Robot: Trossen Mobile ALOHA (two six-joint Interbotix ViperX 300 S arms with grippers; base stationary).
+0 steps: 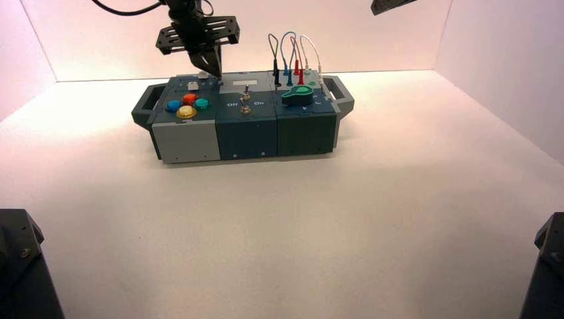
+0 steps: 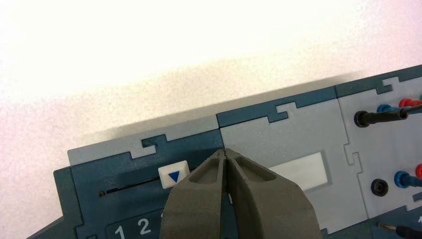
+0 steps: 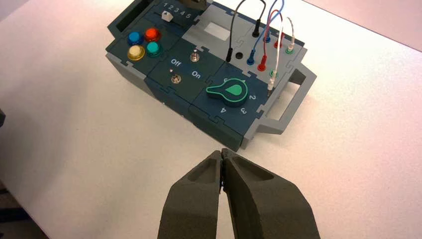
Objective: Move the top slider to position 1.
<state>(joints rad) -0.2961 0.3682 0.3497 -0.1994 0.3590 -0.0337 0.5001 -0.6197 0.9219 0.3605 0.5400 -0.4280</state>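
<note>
The top slider (image 2: 173, 176) is a small white knob with a blue triangle, riding a thin slot along the box's back edge. It sits past the printed 2 (image 2: 144, 226), away from the digit 1 (image 2: 120, 232); the higher numerals are hidden by my fingers. My left gripper (image 2: 225, 151) is shut with nothing in it. Its tips rest just beside the knob on the side away from the 1; I cannot tell whether they touch it. In the high view this gripper (image 1: 215, 72) points down at the box's back left. My right gripper (image 3: 222, 151) is shut and empty, held off the box.
The box (image 1: 246, 133) carries a second white slider (image 1: 193, 85), several round coloured buttons (image 1: 187, 106), two toggle switches (image 3: 195, 56) by Off/On lettering, a green knob (image 3: 228, 91) and looped wires (image 1: 292, 50). White walls enclose the table.
</note>
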